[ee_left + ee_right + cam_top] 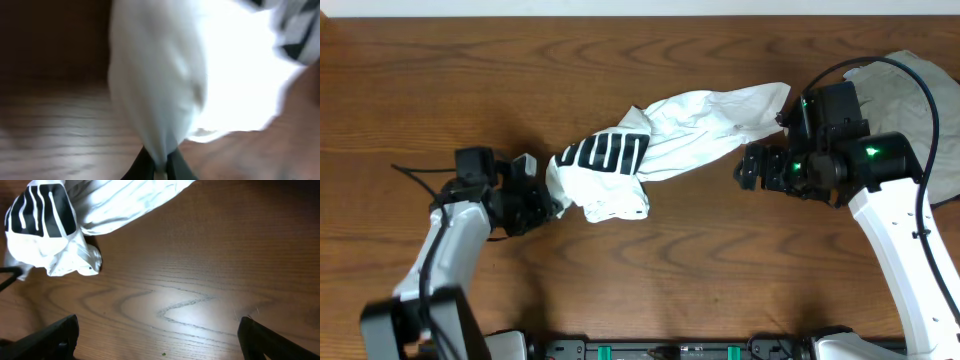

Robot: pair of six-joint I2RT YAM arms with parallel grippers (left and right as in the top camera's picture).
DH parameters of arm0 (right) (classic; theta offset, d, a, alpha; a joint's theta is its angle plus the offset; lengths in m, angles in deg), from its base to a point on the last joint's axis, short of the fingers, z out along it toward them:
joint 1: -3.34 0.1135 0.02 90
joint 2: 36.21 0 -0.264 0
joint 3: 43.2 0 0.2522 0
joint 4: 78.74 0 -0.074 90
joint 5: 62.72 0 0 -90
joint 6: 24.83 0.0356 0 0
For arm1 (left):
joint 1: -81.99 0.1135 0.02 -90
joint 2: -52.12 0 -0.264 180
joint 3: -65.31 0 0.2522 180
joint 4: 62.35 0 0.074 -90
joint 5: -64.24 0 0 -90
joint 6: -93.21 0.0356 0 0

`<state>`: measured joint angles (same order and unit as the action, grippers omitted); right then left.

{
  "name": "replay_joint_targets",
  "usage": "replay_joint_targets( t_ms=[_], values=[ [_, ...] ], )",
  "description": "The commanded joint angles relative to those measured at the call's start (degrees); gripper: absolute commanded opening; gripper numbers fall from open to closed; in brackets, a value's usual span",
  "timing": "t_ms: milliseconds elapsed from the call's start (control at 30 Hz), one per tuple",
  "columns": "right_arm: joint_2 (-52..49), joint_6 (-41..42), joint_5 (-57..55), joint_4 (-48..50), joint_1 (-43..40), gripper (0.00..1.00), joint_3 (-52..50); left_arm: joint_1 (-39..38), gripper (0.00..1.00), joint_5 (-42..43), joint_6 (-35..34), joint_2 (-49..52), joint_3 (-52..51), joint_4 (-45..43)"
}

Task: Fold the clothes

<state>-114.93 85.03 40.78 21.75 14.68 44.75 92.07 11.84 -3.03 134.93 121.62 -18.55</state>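
Pinching edge of white T-shirt (670, 130), left claw (555, 205), right claw (746, 166) spread nearby

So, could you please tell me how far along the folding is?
Nothing looks folded yet: the white T-shirt lies crumpled mid-table. In hand: the left gripper is shut on its edge, while the right gripper hovers open over the table. Left: spreading and folding it, then the grey garment at the far right corner.
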Motion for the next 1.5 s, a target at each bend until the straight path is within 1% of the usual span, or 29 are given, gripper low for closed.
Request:
replay_joint_targets(
  t_ms=[0,167,233,300,400,533,700,833,967,1033,1167,1233,1333,1467],
  values=[
    [0.1,-0.2,0.3,-0.4,0.4,0.99,0.0,0.2,0.06,4.5,-4.4,-6.7,3.5,0.1],
    [0.1,-0.1,0.3,-1.2,0.4,0.99,-0.1,0.2,0.06,4.4,-11.4,-18.1,6.8,0.1],
    [0.1,0.2,0.6,-1.6,0.4,0.99,-0.1,0.2,0.06,3.1,-15.4,-22.6,9.1,0.1],
    [0.1,1.2,0.6,-2.0,0.5,0.99,-0.2,0.2,0.06,1.6,-17.7,-25.7,11.3,0.1],
    [0.1,1.6,1.6,-2.3,1.0,0.99,-0.4,0.2,0.06,-4.3,-20.2,-29.5,14.0,0.1],
    [0.1,1.6,4.8,-2.2,2.8,0.99,-1.1,0.2,0.06,-12.1,-22.4,-32.1,14.7,0.1],
    [0.1,1.7,11.5,-0.2,8.3,0.99,-2.5,0.2,0.06,-12.8,-22.4,-32.2,14.7,0.6],
    [0.0,5.2,11.5,3.0,15.0,0.99,-3.7,0.2,0.06,-13.0,-22.3,-32.0,14.7,0.7],
    [-0.4,12.7,1.9,6.4,20.9,0.99,-5.3,0.2,0.06,-15.1,-22.3,-32.0,14.7,1.0],
    [-0.9,14.2,-1.6,8.6,22.2,0.99,-6.4,0.2,0.06,-15.2,-22.3,-32.0,14.7,1.5],
    [-3.1,14.1,-1.9,14.6,22.4,0.99,-8.8,0.2,0.06,-18.6,-22.4,-32.0,14.7,3.5],
    [-5.2,13.9,-4.4,17.8,22.1,0.99,-9.3,0.2,0.06,-20.3,-22.3,-32.0,14.7,4.9],
    [-8.3,13.9,-8.2,21.4,21.6,0.98,-9.3,0.2,0.06,-20.8,-22.0,-32.0,14.7,6.1],
    [-12.8,13.7,-9.0,25.0,20.5,0.96,-9.3,0.2,0.06,-20.8,-21.2,-32.0,14.7,7.3]
  ],
)
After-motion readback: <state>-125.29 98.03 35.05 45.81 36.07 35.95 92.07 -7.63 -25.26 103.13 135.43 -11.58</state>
